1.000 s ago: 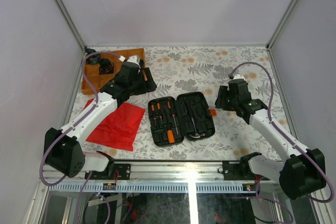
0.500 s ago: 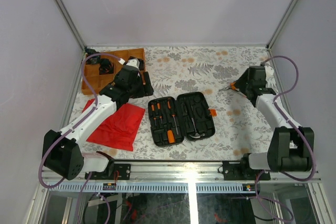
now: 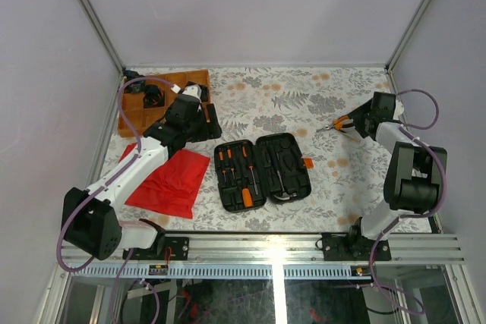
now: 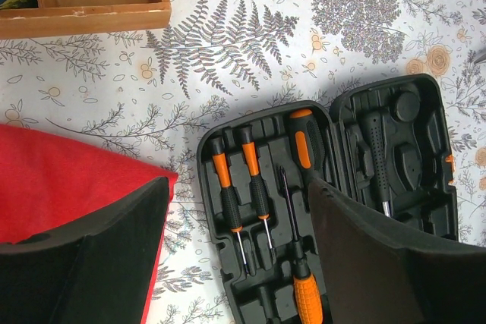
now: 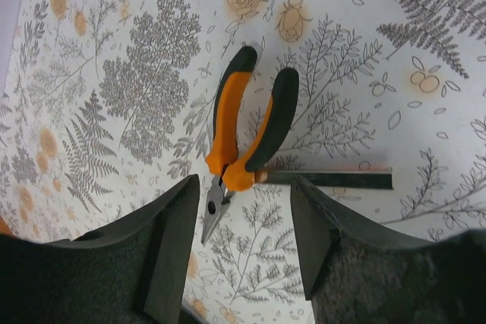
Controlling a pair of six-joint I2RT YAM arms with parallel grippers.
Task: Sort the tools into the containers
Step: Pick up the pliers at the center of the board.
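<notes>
At the far right of the bench (image 3: 266, 96), the right end effector (image 5: 244, 187) hangs open over orange-handled pliers (image 5: 234, 174) lying flat, one finger either side of the nose. The left end effector (image 4: 237, 187) stands open above the open black case (image 4: 402, 165), with screwdrivers (image 4: 225, 184) seated in its slots

Wooden tray (image 3: 194, 78) at far left; nearer, a red cloth (image 3: 171, 180) (rumpled) on the floral table (image 3: 266, 96).
</notes>
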